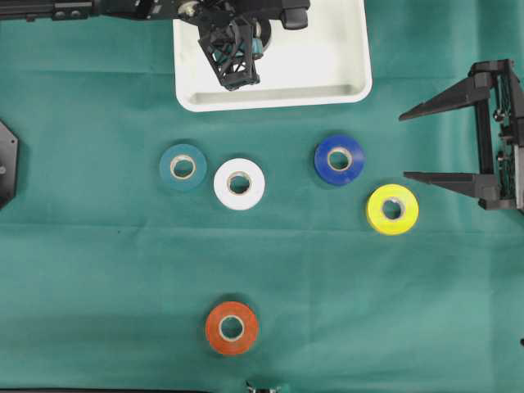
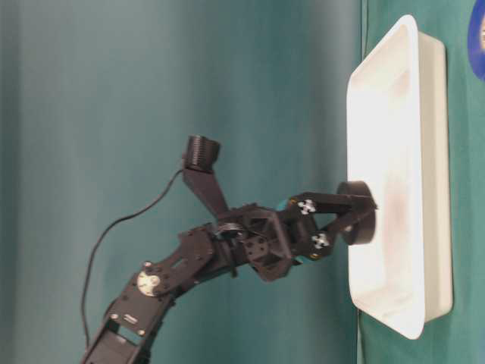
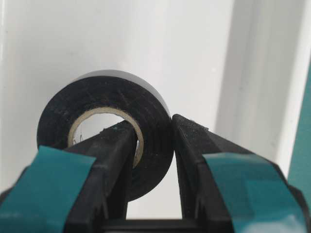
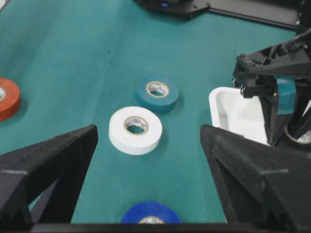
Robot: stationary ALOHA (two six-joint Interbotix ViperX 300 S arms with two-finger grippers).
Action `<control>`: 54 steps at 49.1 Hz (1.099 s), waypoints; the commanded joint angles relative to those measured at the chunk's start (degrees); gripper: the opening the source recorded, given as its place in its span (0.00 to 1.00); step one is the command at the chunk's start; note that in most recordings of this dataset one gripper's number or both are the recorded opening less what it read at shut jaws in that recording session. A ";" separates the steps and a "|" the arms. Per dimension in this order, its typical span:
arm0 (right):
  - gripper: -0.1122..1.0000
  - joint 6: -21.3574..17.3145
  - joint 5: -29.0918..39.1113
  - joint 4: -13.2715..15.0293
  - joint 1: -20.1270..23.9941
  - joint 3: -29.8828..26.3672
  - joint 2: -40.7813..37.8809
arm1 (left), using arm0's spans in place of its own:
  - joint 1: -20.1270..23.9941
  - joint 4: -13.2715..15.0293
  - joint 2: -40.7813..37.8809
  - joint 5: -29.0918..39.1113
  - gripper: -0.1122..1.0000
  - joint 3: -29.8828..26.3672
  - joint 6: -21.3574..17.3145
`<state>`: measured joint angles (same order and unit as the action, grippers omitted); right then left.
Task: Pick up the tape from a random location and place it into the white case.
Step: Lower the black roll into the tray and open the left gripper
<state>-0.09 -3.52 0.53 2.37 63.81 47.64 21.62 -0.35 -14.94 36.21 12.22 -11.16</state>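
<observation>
Black tape roll (image 3: 104, 133), matte, with a pale cardboard core, sits pinched in the left gripper (image 3: 153, 145): one finger through the core, the other against the outer wall. Behind and below it, the white case (image 3: 146, 43), glossy plastic with a raised rim; from the table-level view the roll hangs at the tray's floor, contact uncertain. Right gripper (image 1: 417, 145) spread wide, holding nothing, off to the side over the green tabletop (image 1: 98, 270). Nearest its fingers: yellow roll (image 1: 392, 209), blue roll (image 1: 339, 159).
</observation>
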 commanded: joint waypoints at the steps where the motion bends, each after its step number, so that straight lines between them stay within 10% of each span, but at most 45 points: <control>1: 0.93 0.00 -0.53 -0.09 0.18 -1.49 -0.18 | 0.18 0.00 0.26 -1.58 0.27 -0.09 -0.09; 28: 0.93 -0.09 -0.53 -0.09 0.18 -1.49 -0.18 | 0.44 0.18 -0.35 -3.52 0.28 0.18 -0.09; 42: 0.93 -0.09 -0.53 -0.09 0.18 -1.49 -0.26 | 1.41 0.18 -0.35 -3.52 0.95 0.00 0.00; 54: 0.93 -0.09 -0.35 -0.09 0.18 -1.49 -0.26 | 1.85 0.18 -0.18 -3.43 1.00 0.26 0.09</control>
<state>-0.09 -3.60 0.53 2.37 63.81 47.55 23.38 -0.26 -16.52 32.96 13.10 -11.16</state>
